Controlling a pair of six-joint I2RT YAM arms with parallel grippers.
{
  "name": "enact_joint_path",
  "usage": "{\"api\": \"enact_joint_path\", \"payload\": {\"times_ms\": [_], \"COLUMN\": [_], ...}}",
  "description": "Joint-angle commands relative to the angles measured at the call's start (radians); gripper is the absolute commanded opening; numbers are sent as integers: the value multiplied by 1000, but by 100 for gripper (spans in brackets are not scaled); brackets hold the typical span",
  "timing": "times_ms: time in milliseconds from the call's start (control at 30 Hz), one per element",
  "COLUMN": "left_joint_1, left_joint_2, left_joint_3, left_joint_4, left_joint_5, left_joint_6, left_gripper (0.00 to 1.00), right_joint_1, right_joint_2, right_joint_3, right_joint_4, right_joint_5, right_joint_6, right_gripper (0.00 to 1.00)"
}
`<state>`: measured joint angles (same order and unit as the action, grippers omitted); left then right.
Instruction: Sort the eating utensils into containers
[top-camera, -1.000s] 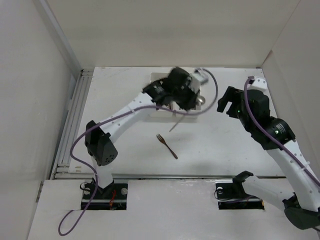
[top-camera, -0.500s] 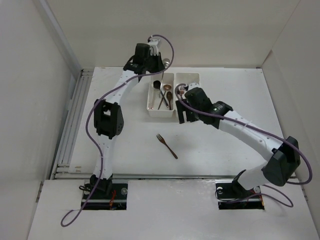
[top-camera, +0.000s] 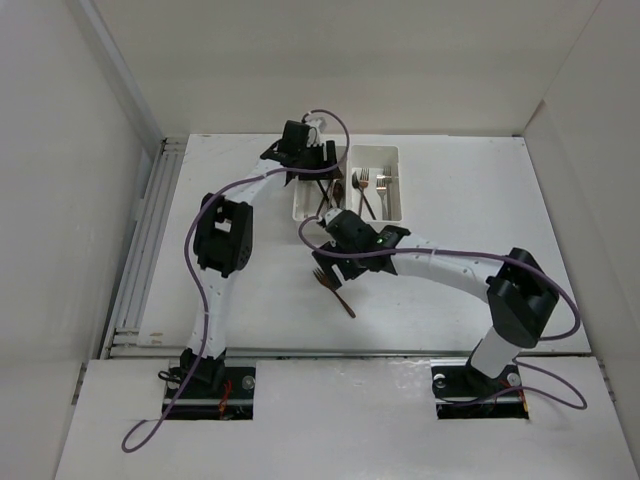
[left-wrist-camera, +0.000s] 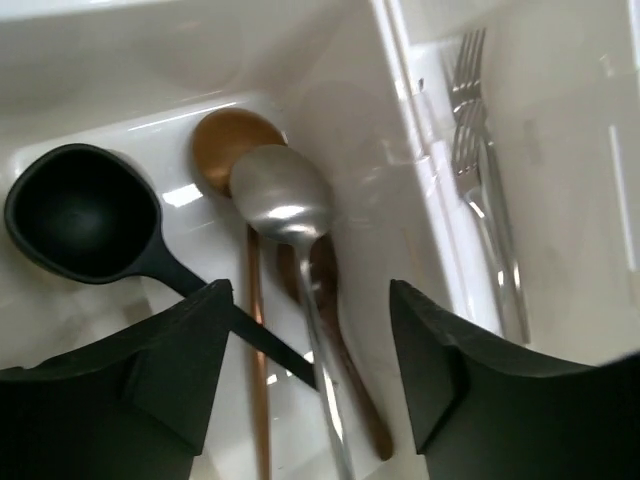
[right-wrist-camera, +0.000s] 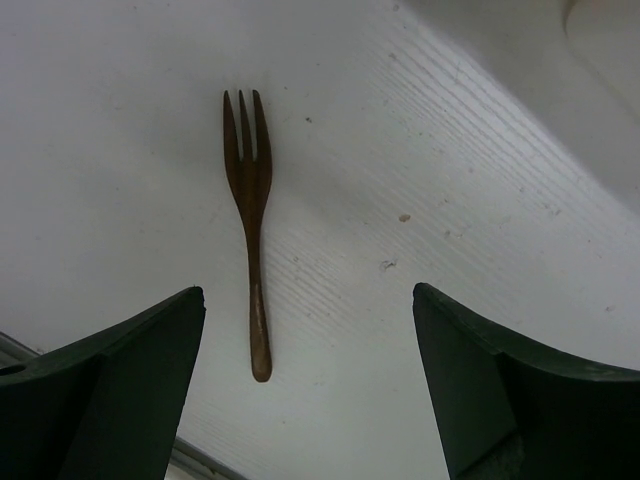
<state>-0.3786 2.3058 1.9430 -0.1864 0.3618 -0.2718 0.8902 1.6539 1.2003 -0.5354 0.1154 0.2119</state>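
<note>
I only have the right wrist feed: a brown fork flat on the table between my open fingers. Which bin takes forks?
Observer: The right bin. The top view shows silver forks lying in it.
Operator: What's in the other one?
Observer: The left bin holds spoons: a black spoon, a copper spoon and a silver spoon.
Operator: Is the left arm over the fork bin?
Observer: No. The left gripper hangs open over the left bin, holding nothing.

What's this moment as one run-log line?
left claw: open over spoon bin | right claw: open above fork | fork: on table
</note>
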Motion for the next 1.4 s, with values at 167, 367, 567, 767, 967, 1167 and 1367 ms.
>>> {"api": "enact_joint_path", "payload": {"times_ms": [167,367,567,767,967,1167,1367], "left_joint_1": [17,37,46,67,105,127,147], "left_joint_2": [-166,-239,-270,-279,-298,-307,-316], "left_joint_3": [117,146,97,97,97,97,97], "left_joint_4": [-4,-70,-91,-111,-131,-140,-140], "left_joint_5": [-61,-84,-84,-84,-84,-84,-84], "left_joint_6": [17,48,48,16,6,-3,-14], "left_gripper": [67,69,69,69,69,69,69], "right_joint_1": [50,50,50,99,122,122,122], "right_joint_2": [104,204,204,244,244,225,216], "right_joint_3": [50,68,16,5,-16,-34,-44], "right_joint_4": [81,81,100,86,63,41,41], "right_joint_5": [-36,-62,-62,-40,-7,4,23], "right_joint_6": [-37,-57,-37,-9,35,63,81], "right_gripper": [89,81,66,50,43,32,10]}}
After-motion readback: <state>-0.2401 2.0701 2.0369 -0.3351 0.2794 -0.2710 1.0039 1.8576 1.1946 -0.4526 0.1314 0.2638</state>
